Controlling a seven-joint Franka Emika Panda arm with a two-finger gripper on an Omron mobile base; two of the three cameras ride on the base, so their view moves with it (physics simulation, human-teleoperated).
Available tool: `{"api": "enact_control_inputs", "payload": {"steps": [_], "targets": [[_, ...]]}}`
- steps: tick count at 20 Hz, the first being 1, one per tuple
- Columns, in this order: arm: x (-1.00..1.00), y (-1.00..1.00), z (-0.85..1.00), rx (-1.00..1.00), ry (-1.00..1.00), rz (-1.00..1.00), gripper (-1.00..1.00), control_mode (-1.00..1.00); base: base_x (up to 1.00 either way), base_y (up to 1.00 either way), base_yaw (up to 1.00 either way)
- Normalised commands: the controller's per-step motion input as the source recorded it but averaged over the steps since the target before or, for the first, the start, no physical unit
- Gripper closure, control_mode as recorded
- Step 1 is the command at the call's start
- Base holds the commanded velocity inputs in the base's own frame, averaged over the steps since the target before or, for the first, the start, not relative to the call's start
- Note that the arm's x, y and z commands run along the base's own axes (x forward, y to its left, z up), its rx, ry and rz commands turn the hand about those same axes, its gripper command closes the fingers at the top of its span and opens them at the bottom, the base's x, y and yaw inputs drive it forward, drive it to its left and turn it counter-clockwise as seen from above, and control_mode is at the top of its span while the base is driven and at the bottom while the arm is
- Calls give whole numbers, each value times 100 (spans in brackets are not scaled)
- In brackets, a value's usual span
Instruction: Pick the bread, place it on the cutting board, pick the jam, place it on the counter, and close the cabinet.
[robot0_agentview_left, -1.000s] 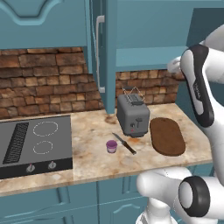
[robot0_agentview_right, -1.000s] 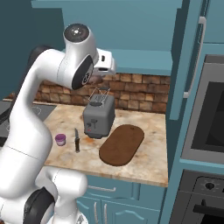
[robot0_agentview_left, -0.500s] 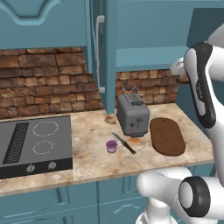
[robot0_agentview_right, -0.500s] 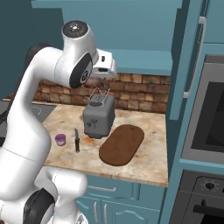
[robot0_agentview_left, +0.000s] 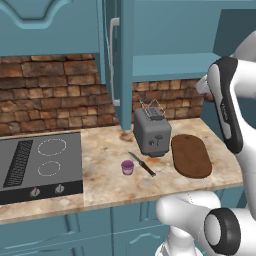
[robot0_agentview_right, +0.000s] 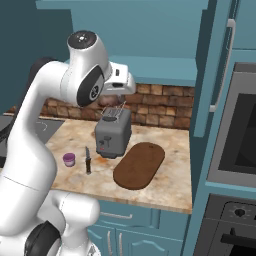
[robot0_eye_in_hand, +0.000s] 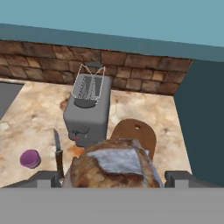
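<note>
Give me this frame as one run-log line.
gripper: shut on bread, high over counter | cutting board: bare | jam: on counter | cabinet: open

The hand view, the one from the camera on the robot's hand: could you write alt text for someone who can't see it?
A brown loaf of bread sits large at the bottom between the pincer fingertips, above a marbled counter. Beyond it lie a dark oval cutting board, a grey toaster, a knife and a small purple jam jar, with a brick wall behind.

Base views flank the toaster (robot0_agentview_left: 152, 131); hand view looks down closer.
</note>
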Motion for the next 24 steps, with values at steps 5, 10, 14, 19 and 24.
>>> {"api": "enact_control_inputs", "payload": {"steps": [5, 10, 14, 19, 24], "targets": [[-9, -4, -17, -2, 3, 0, 100, -100, 0, 0, 0], [-7, -1, -13, 0, 6, 0, 100, -100, 0, 0, 0], [-3, 0, -23, 0, 4, 0, 100, -100, 0, 0, 0], [0, -3, -21, 0, 2, 0, 100, -100, 0, 0, 0], [0, -8, -21, 0, 1, 0, 100, -100, 0, 0, 0]]}}
